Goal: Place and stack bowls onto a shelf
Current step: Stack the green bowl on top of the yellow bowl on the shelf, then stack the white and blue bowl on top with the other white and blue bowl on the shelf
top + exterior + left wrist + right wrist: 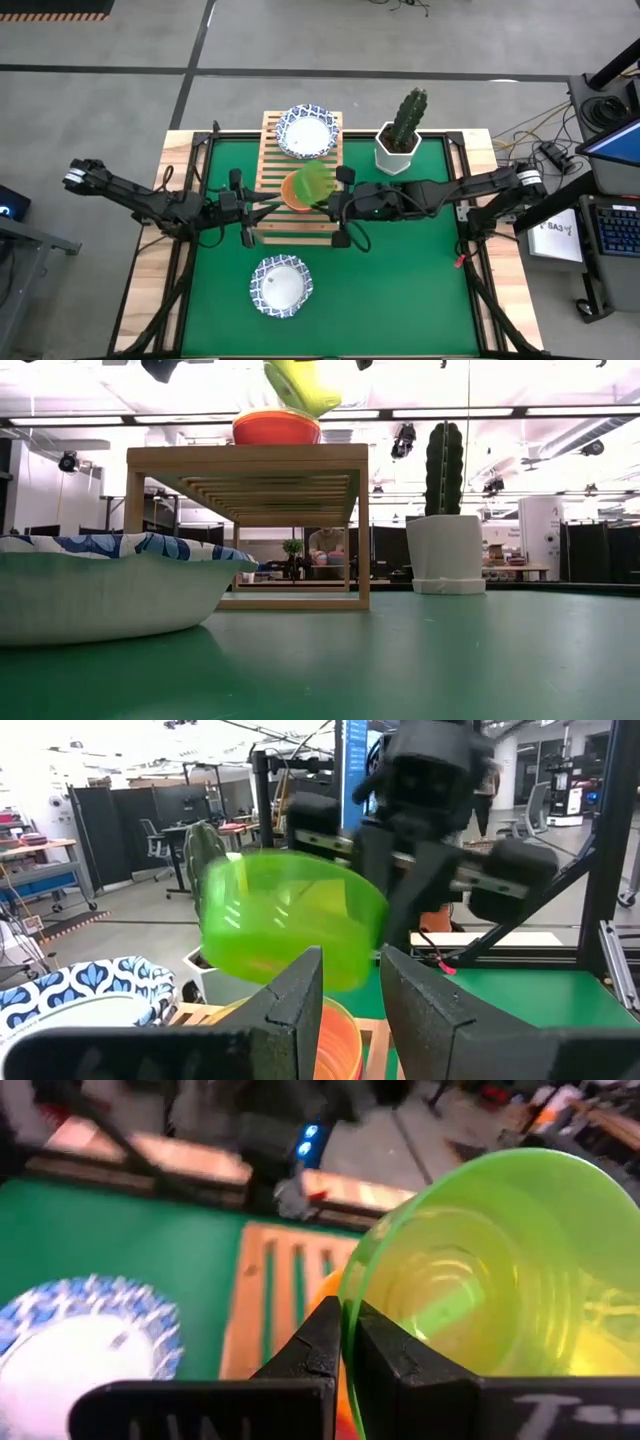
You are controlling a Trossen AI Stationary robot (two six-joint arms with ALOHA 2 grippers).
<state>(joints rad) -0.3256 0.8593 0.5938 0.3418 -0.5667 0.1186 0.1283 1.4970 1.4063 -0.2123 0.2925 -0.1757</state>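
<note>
Yellow-green bowl (312,182) pinched by its rim in the right gripper (333,207), tilted and held in the air just above the red-orange bowl (292,192). Fingers (325,1342) closed either side of the thin green wall in the right wrist view, one inside the bowl and one outside. Seen from table height, the yellow-green bowl's lower edge meets the rim of the red-orange bowl (276,427) below it, no gap showing between them.

Red-orange bowl sitting on top of the shelf (273,222), near its middle. One blue-rimmed white bowl (307,131) at the far end of the same shelf; another blue-rimmed bowl (281,286) on the green mat (400,290) in front of the shelf, well apart from both grippers.

Right arm stretched nearly flat across the table from the right edge, wrist over the shelf's right side. Left arm reaching in from the left edge, left gripper (250,213) beside the shelf's left side, fingers (290,1005) parted around nothing and pointing toward the held bowl.

Cactus in a white pot (399,148) standing on the mat right of the shelf.
</note>
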